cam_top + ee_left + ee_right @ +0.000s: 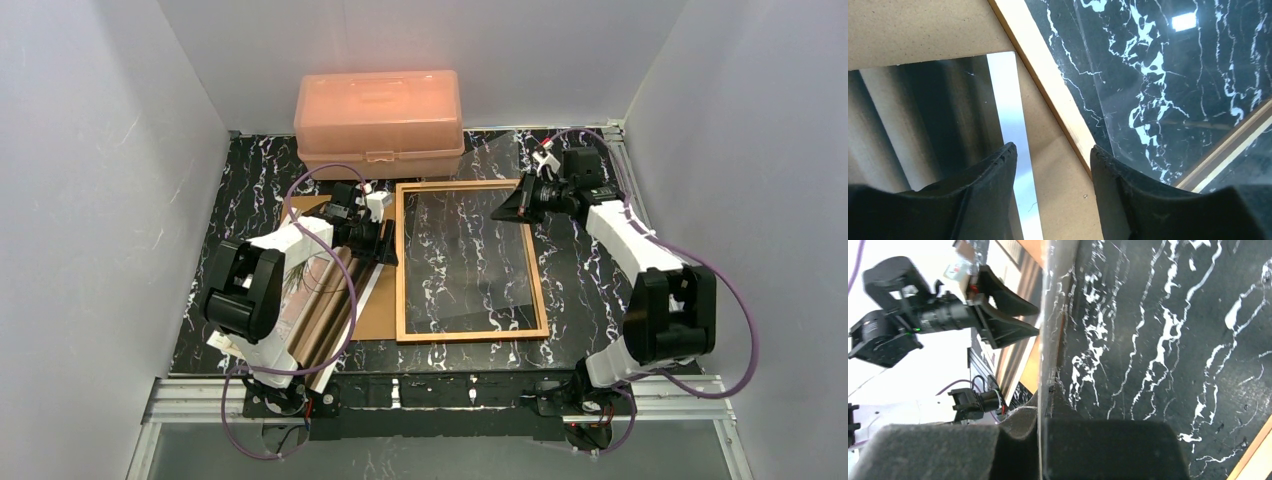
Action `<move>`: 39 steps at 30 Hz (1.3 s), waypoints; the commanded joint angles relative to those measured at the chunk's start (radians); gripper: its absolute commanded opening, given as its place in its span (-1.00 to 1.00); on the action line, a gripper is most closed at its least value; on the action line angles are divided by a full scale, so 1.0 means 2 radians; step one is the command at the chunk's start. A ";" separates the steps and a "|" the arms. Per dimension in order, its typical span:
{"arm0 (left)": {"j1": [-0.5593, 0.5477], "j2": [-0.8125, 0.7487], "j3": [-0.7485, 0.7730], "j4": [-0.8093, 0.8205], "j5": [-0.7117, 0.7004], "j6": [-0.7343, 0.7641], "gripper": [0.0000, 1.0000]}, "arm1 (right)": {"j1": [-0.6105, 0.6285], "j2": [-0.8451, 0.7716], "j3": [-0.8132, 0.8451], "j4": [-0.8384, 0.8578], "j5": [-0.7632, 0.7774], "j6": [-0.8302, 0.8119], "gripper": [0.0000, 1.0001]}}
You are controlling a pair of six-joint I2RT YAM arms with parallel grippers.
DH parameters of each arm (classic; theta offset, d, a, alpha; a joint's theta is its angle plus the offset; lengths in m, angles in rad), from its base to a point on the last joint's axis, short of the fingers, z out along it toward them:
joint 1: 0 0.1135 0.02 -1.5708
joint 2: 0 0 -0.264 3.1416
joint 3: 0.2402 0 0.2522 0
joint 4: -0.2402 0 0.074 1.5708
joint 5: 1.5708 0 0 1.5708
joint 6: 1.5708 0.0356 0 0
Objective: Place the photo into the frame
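Two states: left tool [1053, 155] spread above the photo [923, 125] edge, right tool [1040, 412] pinching the clear sheet [470, 255].

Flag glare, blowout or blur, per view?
Top external: even and sharp; the clear transparent sheet shows only as a faint sheen over the thin orange-brown wooden frame. Left wrist: a lamp reflection glares top right; the glossy striped photo print has a washed-out white edge. Right wrist: the left background is blown out white; the right gripper looks slightly soft up close.
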 commanded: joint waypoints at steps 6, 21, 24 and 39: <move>0.004 -0.050 0.010 -0.015 0.026 -0.038 0.13 | 0.000 -0.073 -0.002 0.052 -0.011 0.056 -0.97; 0.004 -0.042 -0.003 -0.025 0.015 -0.021 0.24 | 0.001 -0.067 -0.032 0.057 -0.032 0.036 -0.97; 0.004 -0.037 -0.009 -0.019 0.010 -0.014 0.18 | 0.001 -0.070 -0.034 0.060 -0.033 0.041 -0.97; 0.004 -0.024 -0.021 -0.003 0.015 -0.016 0.05 | 0.001 -0.087 -0.033 0.053 -0.038 0.053 -0.97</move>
